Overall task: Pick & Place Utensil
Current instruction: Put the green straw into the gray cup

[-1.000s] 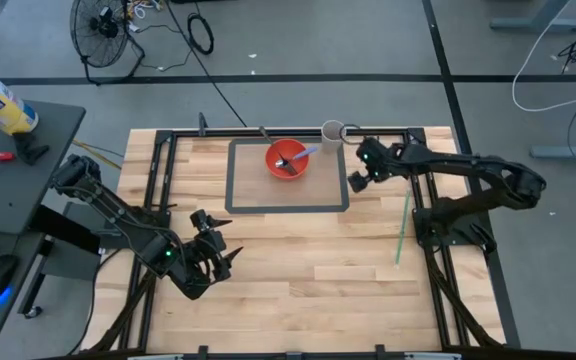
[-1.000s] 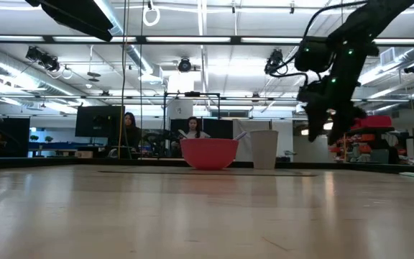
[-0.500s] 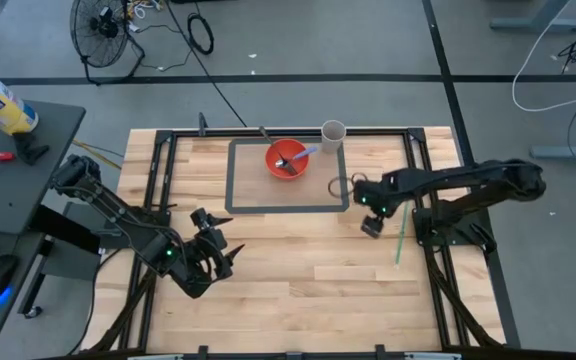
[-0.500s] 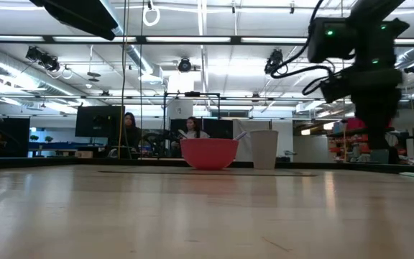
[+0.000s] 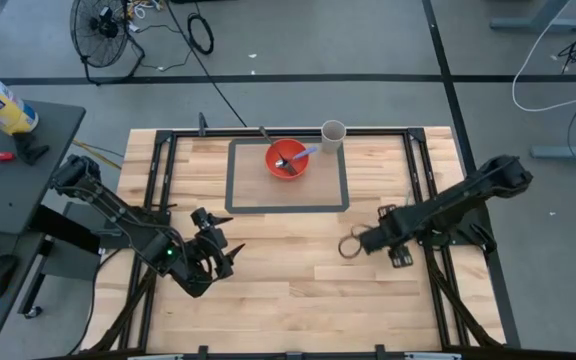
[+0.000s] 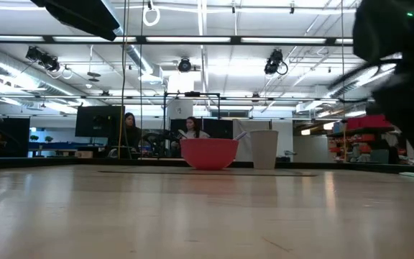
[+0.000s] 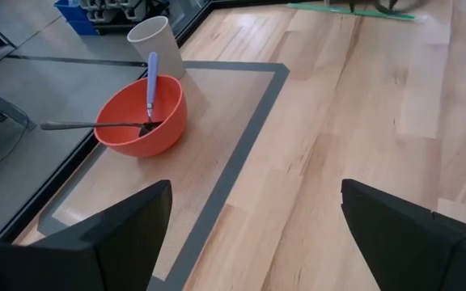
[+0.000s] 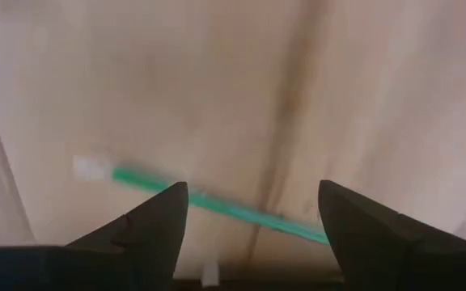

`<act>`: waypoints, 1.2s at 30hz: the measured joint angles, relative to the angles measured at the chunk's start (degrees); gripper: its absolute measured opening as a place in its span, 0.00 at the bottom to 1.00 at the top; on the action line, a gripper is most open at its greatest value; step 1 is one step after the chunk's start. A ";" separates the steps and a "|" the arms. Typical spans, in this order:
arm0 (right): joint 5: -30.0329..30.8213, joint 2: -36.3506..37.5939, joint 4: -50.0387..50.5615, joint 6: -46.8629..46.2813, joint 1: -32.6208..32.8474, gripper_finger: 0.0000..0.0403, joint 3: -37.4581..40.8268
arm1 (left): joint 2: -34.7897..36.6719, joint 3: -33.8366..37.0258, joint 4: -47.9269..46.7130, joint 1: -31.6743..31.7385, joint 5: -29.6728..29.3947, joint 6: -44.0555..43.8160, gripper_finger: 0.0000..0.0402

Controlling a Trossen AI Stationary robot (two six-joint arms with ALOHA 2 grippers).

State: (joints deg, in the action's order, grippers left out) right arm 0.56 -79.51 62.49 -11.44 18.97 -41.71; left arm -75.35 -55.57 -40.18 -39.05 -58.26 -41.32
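Note:
A green stick-like utensil with a white tip (image 8: 209,202) lies flat on the wooden table near its right edge. My right gripper (image 8: 253,222) hangs over it, pointing down and open, the stick running crosswise from under one finger toward the other, clear of it. In the high view my right gripper (image 5: 400,256) and its arm cover most of the stick. My left gripper (image 5: 213,256) waits open near the table's near left corner. A red bowl (image 5: 287,159) holds a purple-handled spoon (image 7: 151,81) and a dark utensil (image 7: 79,125).
A white cup (image 5: 333,133) stands just right of the bowl, at the far edge of a grey taped rectangle (image 5: 346,190). The table's black frame rail (image 5: 433,260) runs close beside my right gripper. Bare wood lies between the two grippers.
My right arm has swung from beside the cup at the far edge toward the near right part of the table. It now stands above the green utensil. My left arm has kept still, and the bowl and cup have not moved.

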 joint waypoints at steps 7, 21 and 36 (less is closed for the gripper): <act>-5.79 -7.88 0.27 6.47 6.14 0.69 -0.02 | 0.00 0.00 0.00 -0.04 0.40 0.07 0.90; -2.34 -15.23 -0.41 4.42 12.20 0.47 -0.46 | 0.00 0.00 0.00 -0.04 0.44 0.13 0.90; 2.17 -15.20 -3.35 6.92 13.89 0.18 -1.66 | 0.00 0.00 0.00 -0.02 0.44 0.11 0.90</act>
State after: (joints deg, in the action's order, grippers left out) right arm 2.73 -94.71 59.15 -4.53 32.86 -43.37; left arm -75.35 -55.57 -40.18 -39.07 -57.82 -41.21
